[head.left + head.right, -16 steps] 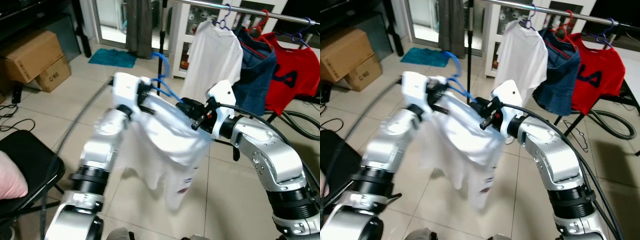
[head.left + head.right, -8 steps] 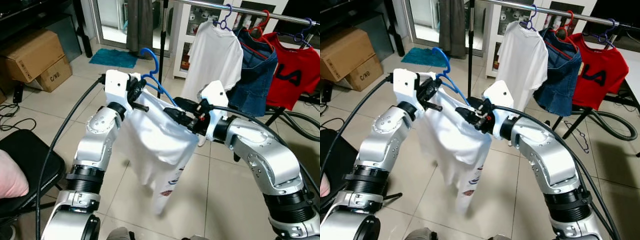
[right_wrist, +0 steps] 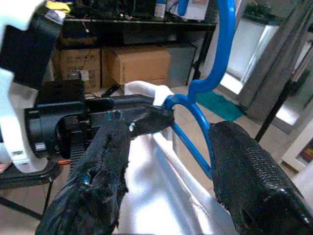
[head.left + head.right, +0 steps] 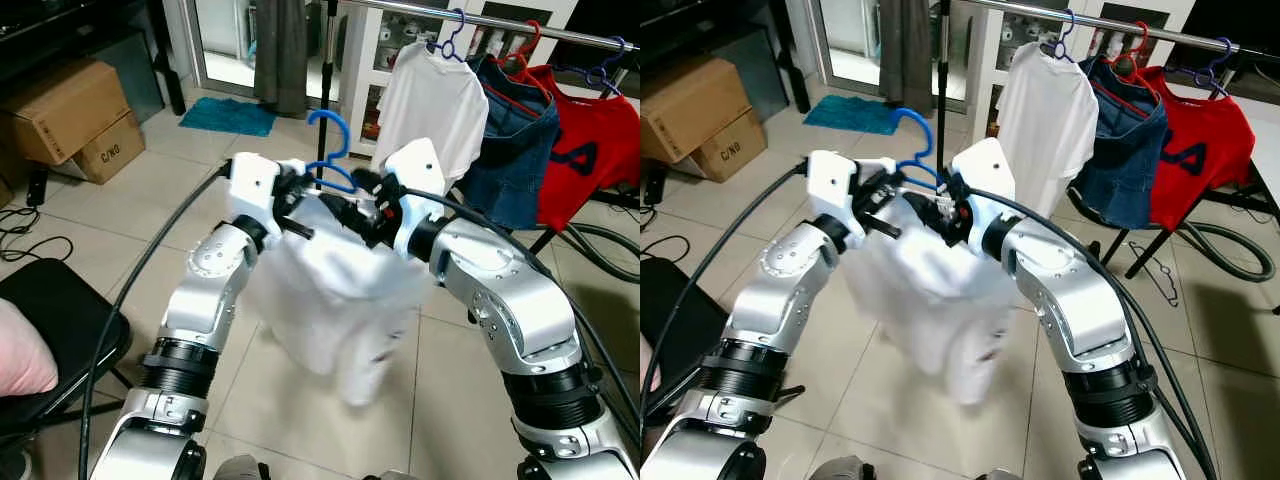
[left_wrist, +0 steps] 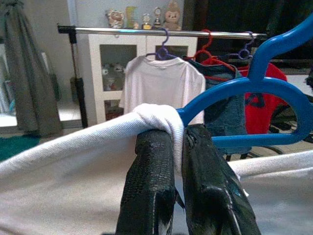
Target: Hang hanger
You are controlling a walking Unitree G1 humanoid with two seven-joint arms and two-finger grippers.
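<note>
Left tool (image 5: 183, 169): fingers pressed together, pinching white shirt (image 4: 335, 290) collar where it wraps blue hanger (image 4: 330, 165).
Right tool (image 3: 168, 161): fingers spread, hanger's arm running between them, no clear contact; sat just beside left tool.
Hanger: held up betw. both tools, hook (image 4: 328, 125) upright above them, shirt drooping below, blurred.
Rail (image 4: 480, 25): up and beyond tools, well apart. Carried white tee (image 4: 425, 100), denim piece (image 4: 515, 140), red shirt (image 4: 590, 150).
Open room: bare stretch of rail left of white tee; rail's upright pole (image 4: 325, 60) stood behind hook. Tiled floor (image 4: 130, 190) open below shirt.
Edges: black chair (image 4: 50, 330) beside left arm, low; boxes (image 4: 65, 120) far off left tool's side.
Vs 0.5 s ago: right tool had closed in on left one; shirt bunched up; hook sat nearer the pole in view.
</note>
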